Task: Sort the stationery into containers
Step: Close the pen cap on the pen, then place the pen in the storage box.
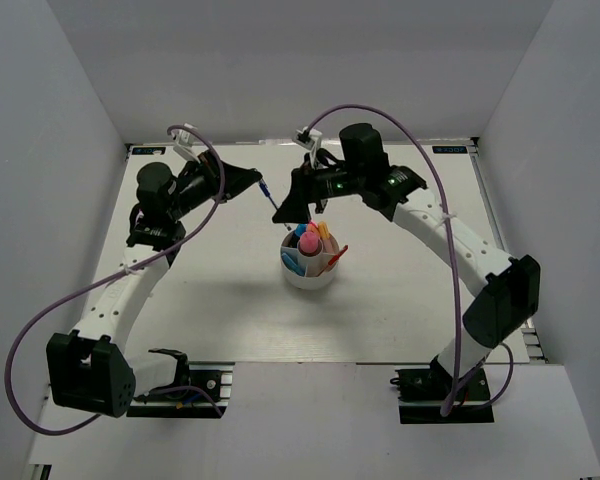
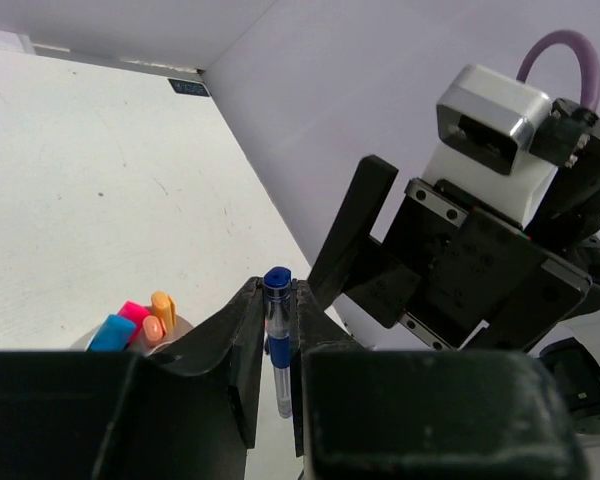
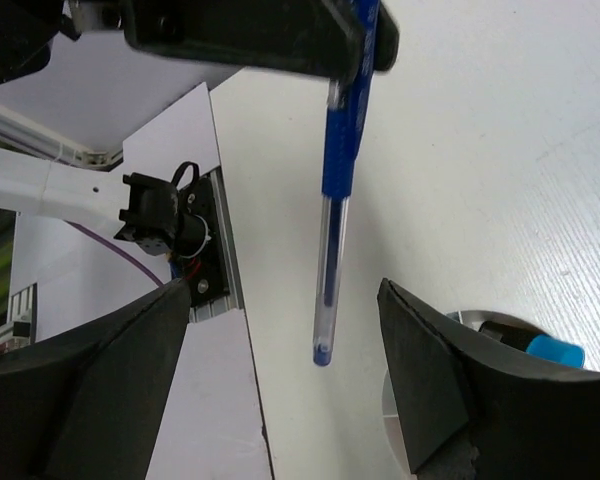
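The left gripper (image 2: 276, 300) pinched a blue pen (image 2: 277, 350) tight. The right gripper (image 3: 282, 295) had its fingers spread wide, one on each side of the pen, not touching it. The cup (image 1: 308, 283) sat just under the right gripper, with highlighters (image 1: 307, 240) standing inside.
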`<move>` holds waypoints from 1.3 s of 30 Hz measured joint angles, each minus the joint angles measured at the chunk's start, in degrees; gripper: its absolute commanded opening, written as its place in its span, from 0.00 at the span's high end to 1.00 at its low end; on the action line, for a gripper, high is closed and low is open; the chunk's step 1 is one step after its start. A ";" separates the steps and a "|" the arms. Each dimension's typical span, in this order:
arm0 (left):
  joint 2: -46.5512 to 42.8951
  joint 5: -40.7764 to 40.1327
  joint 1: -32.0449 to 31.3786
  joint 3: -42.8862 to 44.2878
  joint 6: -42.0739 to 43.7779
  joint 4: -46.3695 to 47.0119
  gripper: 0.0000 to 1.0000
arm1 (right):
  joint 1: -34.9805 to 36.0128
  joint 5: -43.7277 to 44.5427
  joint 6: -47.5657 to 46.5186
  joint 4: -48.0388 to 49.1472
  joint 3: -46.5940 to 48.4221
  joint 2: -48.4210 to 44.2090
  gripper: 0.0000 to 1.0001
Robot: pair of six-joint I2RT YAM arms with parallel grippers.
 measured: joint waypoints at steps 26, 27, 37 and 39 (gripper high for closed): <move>14.80 7.61 -21.16 18.01 46.66 -22.51 1.00 | -33.57 10.21 -1.36 -7.76 -23.98 -13.55 0.11; 16.04 7.21 -23.06 19.43 48.78 -24.46 1.00 | -34.05 9.92 -1.40 -7.78 -24.04 -13.66 0.11; 23.04 0.66 -30.75 22.84 61.68 -34.25 1.00 | -36.17 6.01 -1.25 -7.43 -24.04 -14.01 0.11; 23.02 -0.70 -30.88 22.43 63.14 -34.29 1.00 | -36.24 5.40 -1.14 -7.23 -24.04 -14.01 0.11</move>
